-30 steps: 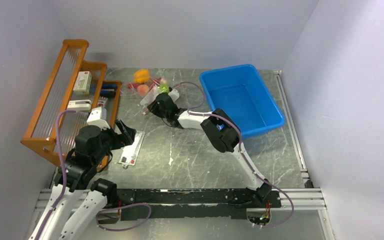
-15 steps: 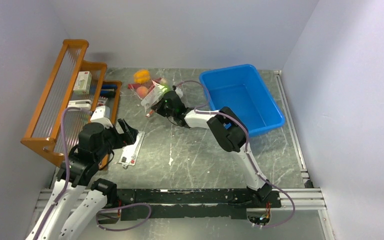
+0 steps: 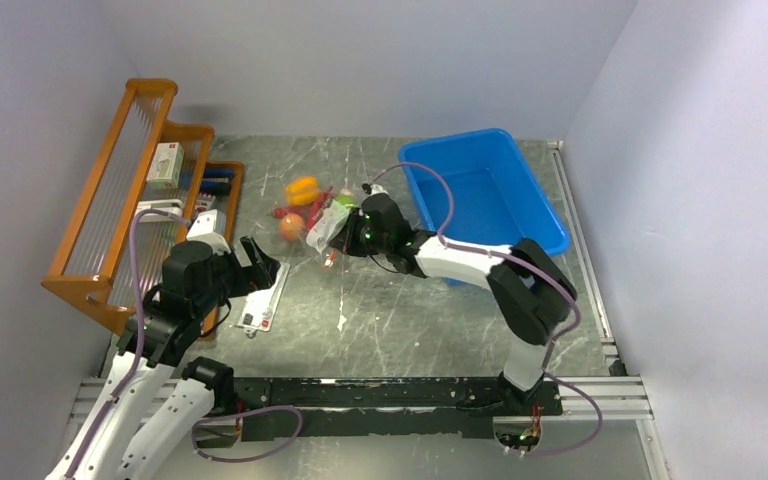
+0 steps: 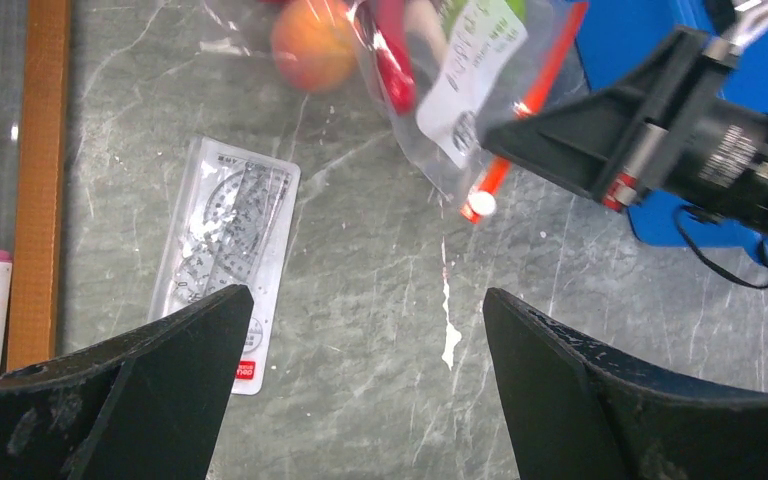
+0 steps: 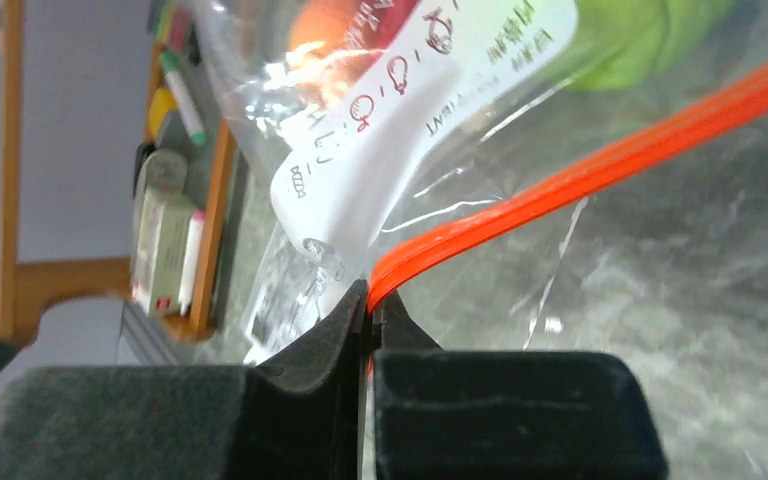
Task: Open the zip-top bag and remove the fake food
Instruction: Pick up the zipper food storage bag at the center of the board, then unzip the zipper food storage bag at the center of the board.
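The zip-top bag (image 3: 322, 228) is clear plastic with a white label (image 4: 470, 70) and an orange-red zip strip (image 4: 535, 100). My right gripper (image 3: 348, 232) is shut on that strip (image 5: 480, 235), its jaws pinching it partway along, with the end sticking out past them. A red chilli (image 4: 392, 62) and a green lime (image 5: 650, 30) show through the plastic. The peach (image 3: 291, 226) and the orange-yellow pepper (image 3: 303, 188) lie at the bag's left; I cannot tell whether they are inside it. My left gripper (image 3: 260, 266) is open and empty, hovering over the table (image 4: 366, 296).
A flat white card packet (image 3: 263, 298) lies under the left gripper and shows in the left wrist view (image 4: 225, 250). A blue bin (image 3: 485, 195) stands at the back right. An orange wooden rack (image 3: 130, 200) with boxes and pens lines the left side.
My right gripper has pulled the bag toward the near right, away from the back wall. The pepper and peach have shifted the same way. The left arm has barely moved.
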Available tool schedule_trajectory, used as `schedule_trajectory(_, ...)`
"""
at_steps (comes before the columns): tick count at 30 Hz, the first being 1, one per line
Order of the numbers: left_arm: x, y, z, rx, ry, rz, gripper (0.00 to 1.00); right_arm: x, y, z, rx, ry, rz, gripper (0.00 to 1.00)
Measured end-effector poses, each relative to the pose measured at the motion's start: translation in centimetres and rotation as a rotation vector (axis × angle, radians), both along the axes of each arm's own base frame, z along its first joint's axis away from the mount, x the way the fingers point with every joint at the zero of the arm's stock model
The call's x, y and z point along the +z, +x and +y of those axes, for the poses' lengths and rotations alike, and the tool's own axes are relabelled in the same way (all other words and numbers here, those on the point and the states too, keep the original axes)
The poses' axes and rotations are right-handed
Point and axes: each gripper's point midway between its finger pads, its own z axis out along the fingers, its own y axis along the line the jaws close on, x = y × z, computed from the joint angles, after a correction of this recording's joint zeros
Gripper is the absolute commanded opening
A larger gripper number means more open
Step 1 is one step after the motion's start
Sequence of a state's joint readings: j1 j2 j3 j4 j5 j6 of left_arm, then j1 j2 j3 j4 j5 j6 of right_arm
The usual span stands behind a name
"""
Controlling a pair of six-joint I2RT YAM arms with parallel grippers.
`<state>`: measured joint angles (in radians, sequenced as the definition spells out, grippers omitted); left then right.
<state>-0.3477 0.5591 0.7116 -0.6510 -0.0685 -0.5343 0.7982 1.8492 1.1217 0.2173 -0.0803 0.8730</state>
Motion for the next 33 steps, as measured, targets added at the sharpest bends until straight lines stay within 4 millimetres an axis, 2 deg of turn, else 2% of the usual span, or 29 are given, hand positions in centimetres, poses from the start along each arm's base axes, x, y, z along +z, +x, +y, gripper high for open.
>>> schedule_trajectory(3,0.2,0.0,-0.1,-0.006,-0.002,-0.009,0.99,2.2,-2.0,-1.5,0.050,-0.011,-0.036,0.00)
schedule_trajectory(7,0.2,0.1,0.0,-0.003,-0.002,-0.009,1.00,7.2,-4.2,-2.3,0.128,0.056,-0.118,0.00)
schedule_trajectory(10,-0.1,0.2,0.0,-0.004,0.004,0.003,0.99,9.9,-6.4,-3.7,0.141,0.140,-0.148,0.00)
schedule_trajectory(15,0.4,0.0,0.1,0.001,-0.001,-0.018,0.99,12.8,-8.9,-4.5,0.171,0.247,-0.139,0.00)
schedule_trajectory(22,2.8,-0.9,0.1,-0.010,-0.057,-0.123,0.99,16.5,-11.4,-5.2,0.225,0.320,-0.157,0.00)
schedule_trajectory(25,4.7,-1.5,-1.2,-0.085,-0.121,-0.221,1.00,16.9,-12.1,-6.3,0.193,0.349,-0.157,0.00)
schedule_trajectory(30,7.6,-3.4,-4.1,-0.296,-0.223,-0.472,0.84,14.1,-12.1,-6.6,0.143,0.345,-0.065,0.00)
schedule_trajectory(33,7.3,-3.8,-6.5,-0.472,-0.208,-0.515,0.81,12.9,-11.9,-6.2,0.138,0.319,-0.017,0.00)
